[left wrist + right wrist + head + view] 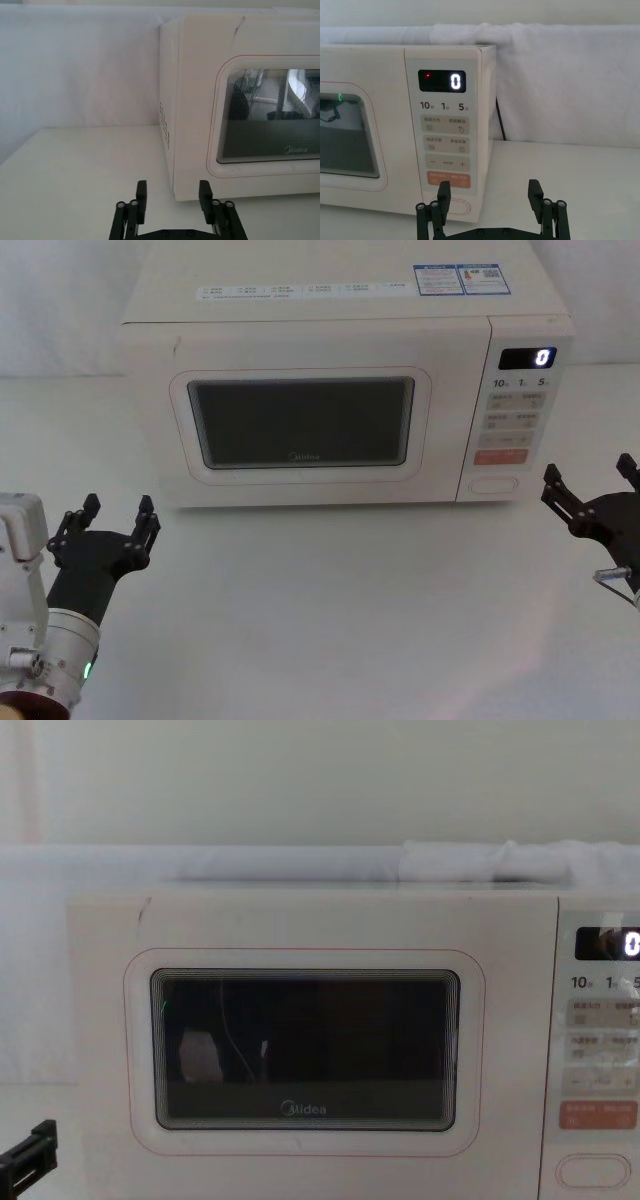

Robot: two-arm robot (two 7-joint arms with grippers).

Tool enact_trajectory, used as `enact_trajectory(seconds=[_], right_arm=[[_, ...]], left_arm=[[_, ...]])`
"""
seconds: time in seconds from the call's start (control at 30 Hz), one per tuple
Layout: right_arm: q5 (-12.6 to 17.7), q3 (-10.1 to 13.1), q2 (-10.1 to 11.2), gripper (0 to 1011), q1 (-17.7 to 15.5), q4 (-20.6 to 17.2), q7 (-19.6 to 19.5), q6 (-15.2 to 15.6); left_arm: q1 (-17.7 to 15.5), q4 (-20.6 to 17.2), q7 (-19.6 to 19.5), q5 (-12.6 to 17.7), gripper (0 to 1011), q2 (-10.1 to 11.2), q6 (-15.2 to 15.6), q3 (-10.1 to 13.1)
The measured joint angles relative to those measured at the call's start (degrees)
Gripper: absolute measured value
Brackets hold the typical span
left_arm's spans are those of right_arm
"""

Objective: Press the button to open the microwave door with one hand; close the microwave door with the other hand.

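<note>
**Two open grippers waiting, door shut, button unpressed**

Both arms are hovering low in front of the cream-white box-shaped microwave (340, 380), which is sitting on the white tabletop (330, 610). Left black angular gripper (119, 514) is hanging near the oven's front left corner w/ fingers spread, holding nothing. Right black angular gripper (590, 488) is sitting just beside the keypad side, jaws also apart & empty.

Large cream-white door w/ dark rounded window & thin pink outline (300, 420) is lying flush w/ the cabinet, i.e. closed. Wide pill-shaped cream-white button (495, 483) is sitting at the bottom of the narrow keypad panel (518, 415), right under the orange-red rectangular key (501, 456).

Handling, as a judgement: button is looking like stiff plastic w/ short spring travel, so a straight fingertip poke at its centre should do; avoid the orange key. Door is prob. light, rigid, hinged on the left; no handle showing, so push flat on the smooth panel near its free edge beside the keypad, not on the window.
</note>
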Motion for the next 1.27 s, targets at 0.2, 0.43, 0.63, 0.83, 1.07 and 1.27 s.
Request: enact_trajectory(seconds=[0.2,0.43,0.63,0.83,1.07,1.27], right_arm=[[0.00,0.00,0.00,1000,0.00,0.00,0.00,0.00],[0.00,0.00,0.00,1000,0.00,0.00,0.00,0.00],[0.00,0.00,0.00,1000,0.00,0.00,0.00,0.00],[0.00,0.00,0.00,1000,0.00,0.00,0.00,0.00],[0.00,0.00,0.00,1000,0.00,0.00,0.00,0.00],[0.00,0.00,0.00,1000,0.00,0.00,0.00,0.00]], left_arm=[[0.00,0.00,0.00,-0.04,862,0.01,0.01,0.00],[0.00,0.00,0.00,-0.06,1001,0.01,0.01,0.00],[0.00,0.00,0.00,-0.06,1001,0.01,0.01,0.00],[0.00,0.00,0.00,-0.05,1001,0.01,0.01,0.00],[0.00,0.00,0.00,-0.06,1001,0.02,0.01,0.00],[0.00,0.00,0.00,-0.06,1001,0.01,0.01,0.00]])
